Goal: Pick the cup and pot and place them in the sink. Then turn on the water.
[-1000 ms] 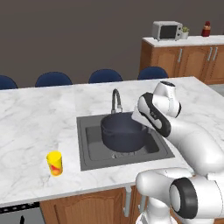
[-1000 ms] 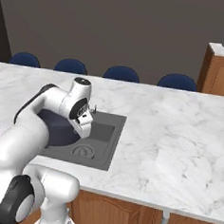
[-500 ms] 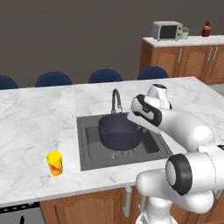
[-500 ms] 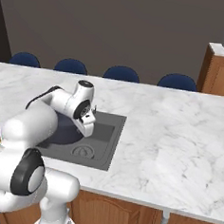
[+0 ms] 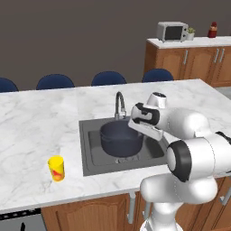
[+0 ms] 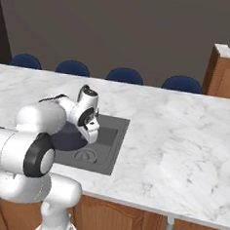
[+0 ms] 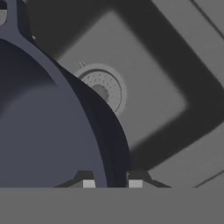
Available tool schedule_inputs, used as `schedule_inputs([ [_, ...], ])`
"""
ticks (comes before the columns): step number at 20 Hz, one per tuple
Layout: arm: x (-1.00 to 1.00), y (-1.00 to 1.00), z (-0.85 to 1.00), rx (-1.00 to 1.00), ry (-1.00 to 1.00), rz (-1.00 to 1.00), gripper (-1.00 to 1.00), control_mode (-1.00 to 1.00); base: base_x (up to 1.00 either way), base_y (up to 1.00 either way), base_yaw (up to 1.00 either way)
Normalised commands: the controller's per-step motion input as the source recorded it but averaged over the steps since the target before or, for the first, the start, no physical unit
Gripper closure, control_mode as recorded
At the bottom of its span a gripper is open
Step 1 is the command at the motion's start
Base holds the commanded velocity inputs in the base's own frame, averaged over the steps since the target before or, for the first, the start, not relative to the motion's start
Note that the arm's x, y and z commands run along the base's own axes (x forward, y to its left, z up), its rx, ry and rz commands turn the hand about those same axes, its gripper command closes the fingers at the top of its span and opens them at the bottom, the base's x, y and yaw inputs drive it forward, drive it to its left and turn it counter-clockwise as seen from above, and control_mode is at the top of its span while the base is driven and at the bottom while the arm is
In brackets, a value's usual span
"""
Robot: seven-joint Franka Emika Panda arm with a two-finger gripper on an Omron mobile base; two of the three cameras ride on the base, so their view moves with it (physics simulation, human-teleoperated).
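step: lowering pot (image 5: 121, 138) into sink (image 5: 90, 149) | pincer (image 7: 112, 183) clamped on pot's rim | next: release, fetch cup (image 5: 56, 168) from desk (image 5: 36, 122)

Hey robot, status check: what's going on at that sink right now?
Fingers clamped on pot rim, pot over the sink. Cup waiting on counter. Faucet dry, nothing in the way.

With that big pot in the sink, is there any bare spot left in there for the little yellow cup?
The pot fills the sink's faucet end, with the gripper clamped on its rim, so that end is crowded. The bare floor around the drain, between pot and sink wall, looks free. The cup stands on open counter.
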Motion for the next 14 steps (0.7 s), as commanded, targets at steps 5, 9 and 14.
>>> schedule_inputs([
  [5, 0.26, 0.1, -0.41, 0.0, 0.0, 0.0, 1.0, -1.0, 0.0, 0.0, 0.0],
  [9, 0.22, 0.02, -0.39, 0.0, 0.0, 0.0, 1.0, -1.0, 0.0, 0.0, 0.0],
  [14, 0.14, 0.0, -0.25, 0.0, 0.0, 0.0, 1.0, -1.0, 0.0, 0.0, 0.0],
])
